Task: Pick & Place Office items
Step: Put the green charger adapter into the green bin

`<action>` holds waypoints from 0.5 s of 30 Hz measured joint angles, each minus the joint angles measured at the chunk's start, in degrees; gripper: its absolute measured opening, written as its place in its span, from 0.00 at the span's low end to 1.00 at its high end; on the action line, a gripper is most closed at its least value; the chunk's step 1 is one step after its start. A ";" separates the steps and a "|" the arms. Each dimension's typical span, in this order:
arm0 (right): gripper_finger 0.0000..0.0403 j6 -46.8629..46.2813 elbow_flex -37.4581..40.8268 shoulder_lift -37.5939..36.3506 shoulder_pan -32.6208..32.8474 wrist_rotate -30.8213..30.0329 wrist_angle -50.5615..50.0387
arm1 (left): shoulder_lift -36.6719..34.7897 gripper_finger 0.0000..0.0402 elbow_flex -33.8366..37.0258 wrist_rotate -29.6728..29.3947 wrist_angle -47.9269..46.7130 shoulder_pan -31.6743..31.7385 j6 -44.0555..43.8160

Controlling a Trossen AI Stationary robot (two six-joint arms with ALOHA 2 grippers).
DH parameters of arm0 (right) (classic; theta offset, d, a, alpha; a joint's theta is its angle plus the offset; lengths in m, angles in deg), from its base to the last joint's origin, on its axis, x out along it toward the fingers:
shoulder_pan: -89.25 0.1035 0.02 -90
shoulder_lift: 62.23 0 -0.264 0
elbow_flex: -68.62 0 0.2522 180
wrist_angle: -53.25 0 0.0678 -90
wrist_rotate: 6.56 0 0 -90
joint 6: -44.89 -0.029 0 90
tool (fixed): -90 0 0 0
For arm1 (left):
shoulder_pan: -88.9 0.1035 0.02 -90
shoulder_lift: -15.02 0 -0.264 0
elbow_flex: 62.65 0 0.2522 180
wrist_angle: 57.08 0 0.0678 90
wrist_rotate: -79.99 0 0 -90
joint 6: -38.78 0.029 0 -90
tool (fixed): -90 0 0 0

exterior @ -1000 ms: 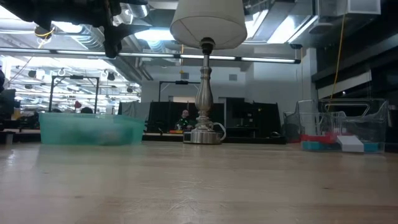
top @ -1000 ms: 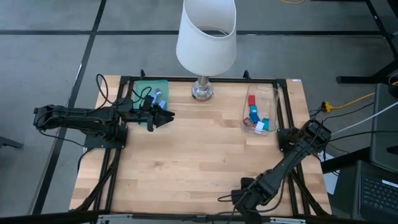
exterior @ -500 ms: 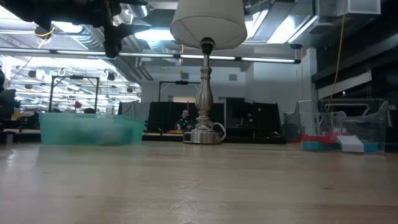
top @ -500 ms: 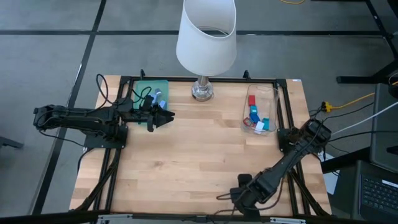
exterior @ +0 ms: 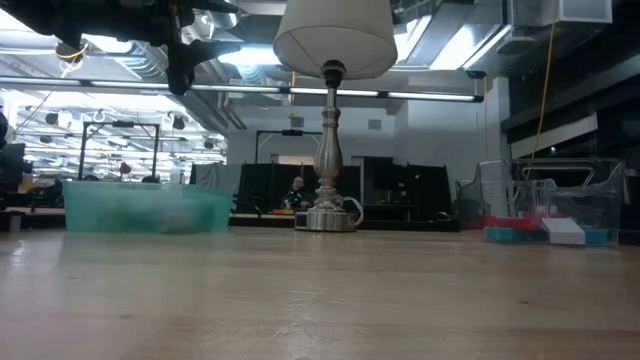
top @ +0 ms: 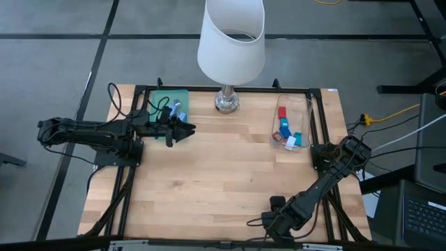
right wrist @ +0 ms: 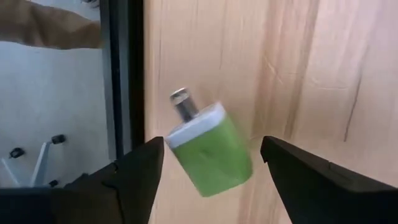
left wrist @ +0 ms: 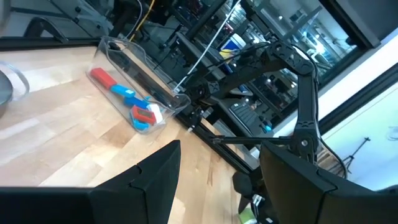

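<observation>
On the wooden table (top: 223,174), a green office item (right wrist: 208,146) lay near the front edge, just ahead of the right gripper (right wrist: 208,186), whose jaws were spread wide and empty; the left gripper (top: 182,130), half open, was held over the green tray (top: 167,97)

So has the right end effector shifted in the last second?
Yes. The right end effector has come down a little toward the table.
</observation>
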 joint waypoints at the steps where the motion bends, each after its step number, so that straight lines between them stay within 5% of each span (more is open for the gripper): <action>1: 0.71 0.02 0.00 0.00 -0.05 -0.41 -0.03 | -0.01 0.53 0.00 -0.19 0.00 0.00 0.01; 15: 0.70 -0.31 6.38 -0.45 -2.05 -2.98 5.18 | 0.20 0.53 0.00 -1.15 0.02 0.00 0.00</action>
